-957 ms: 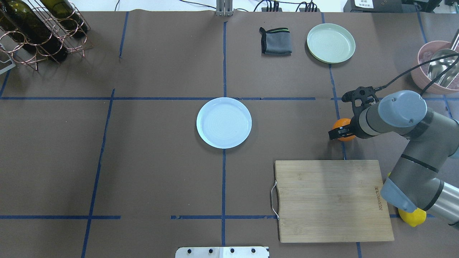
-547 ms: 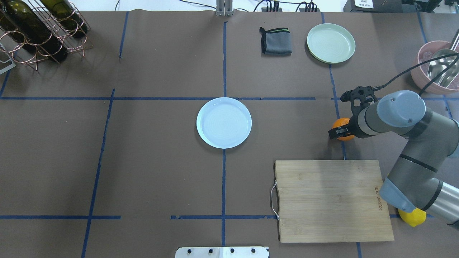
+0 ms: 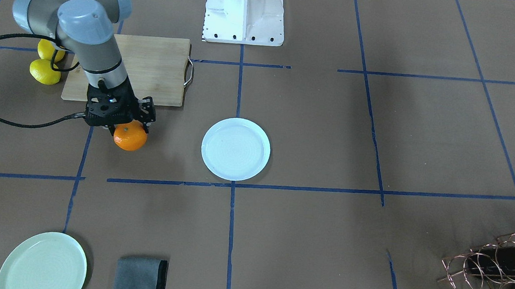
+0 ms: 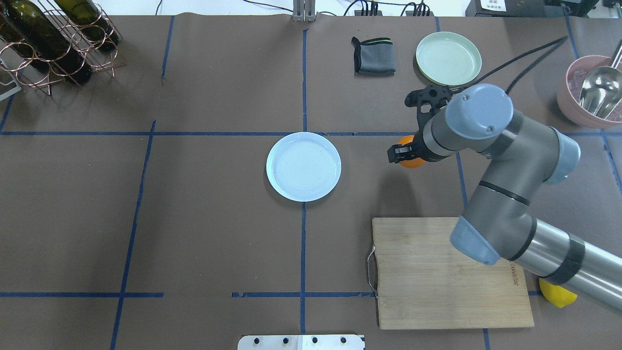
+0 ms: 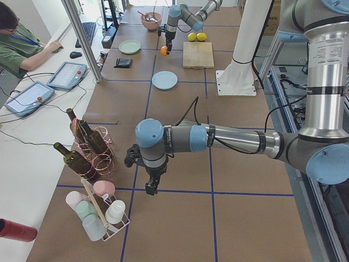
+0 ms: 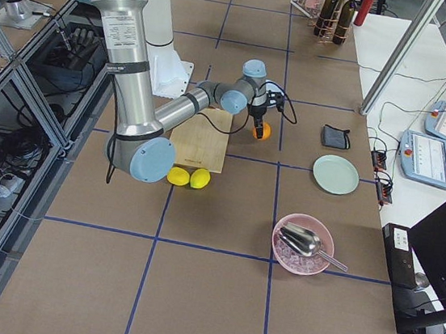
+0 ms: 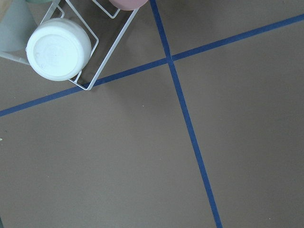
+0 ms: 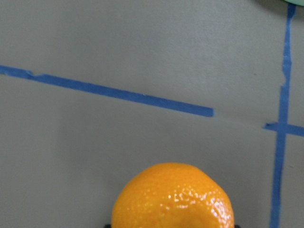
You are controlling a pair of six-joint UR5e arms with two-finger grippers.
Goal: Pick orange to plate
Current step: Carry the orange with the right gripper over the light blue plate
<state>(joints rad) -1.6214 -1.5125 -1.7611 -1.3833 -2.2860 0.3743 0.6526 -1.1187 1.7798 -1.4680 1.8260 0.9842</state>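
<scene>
- The right gripper (image 3: 129,127), a black two-finger tool, grips the orange (image 3: 130,139), a small round bright-orange fruit with a greenish stem dimple. One finger is pressed on each side of it.
- The orange seems to be held a little above the brown paper table cover (image 4: 218,233), because its shadow falls apart from it.
- The plate (image 4: 303,166), round, shallow and pale bluish-white, lies at the middle of the table. The orange is to the right of it, near but clearly apart, and nothing lies on the plate.
- Farther away on the right lies a pale mint-green plate (image 4: 448,58), and just to its left a folded grey cloth (image 4: 373,62).
- Nearer on the right lies a rectangular wooden cutting board (image 4: 427,282) with a metal handle. Two yellow lemons (image 3: 45,72) lie just beside its right edge.
- At the far right edge stands a pink bowl (image 4: 567,104) with a metal scoop (image 4: 595,92) in it.
- The left gripper (image 5: 151,187) hangs over the far left end of the table, near a white wire rack of cups (image 5: 101,215). It is open.
</scene>
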